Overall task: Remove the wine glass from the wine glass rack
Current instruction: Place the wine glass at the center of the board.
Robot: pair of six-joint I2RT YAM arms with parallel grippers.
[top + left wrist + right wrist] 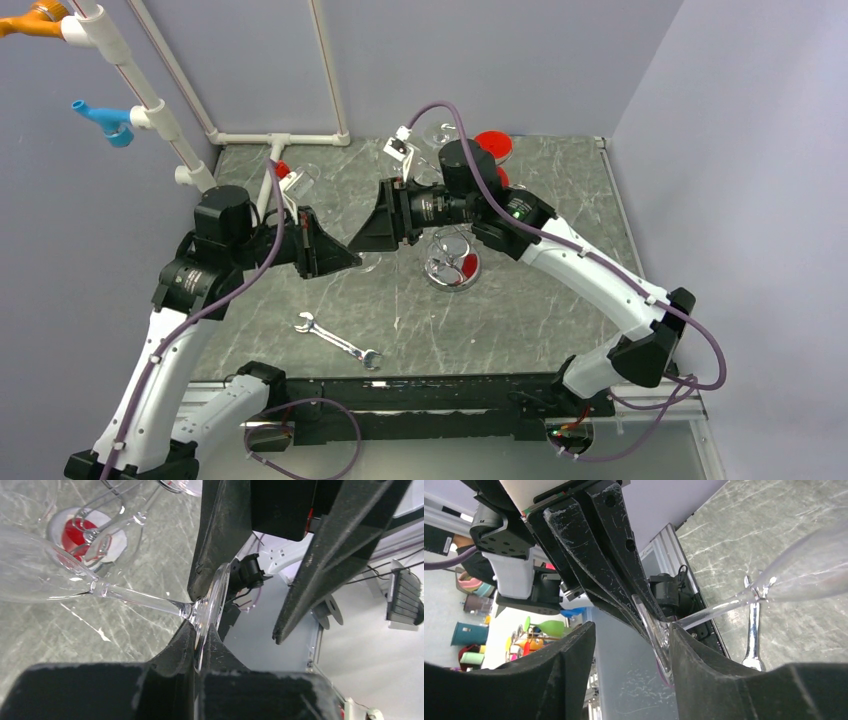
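The clear wine glass [45, 575] lies on its side in the air, its stem [140, 600] running to its round foot [212, 600]. My left gripper [200, 630] is shut on the edge of that foot. My right gripper [631, 630] is open around the same foot [656, 635], which rests against the inner face of one of its fingers [704, 680]. Both grippers meet tip to tip left of the wine glass rack [452, 262], the left gripper [345, 258] facing the right gripper [360, 243]. The rack's chrome base [102, 532] and wire arms show behind the glass.
A silver wrench [340, 342] lies on the marble table near the front and also shows in the right wrist view [751, 630]. A red round object [492, 147] and another clear glass [440, 135] sit at the back. A white pipe frame [150, 110] stands at the back left.
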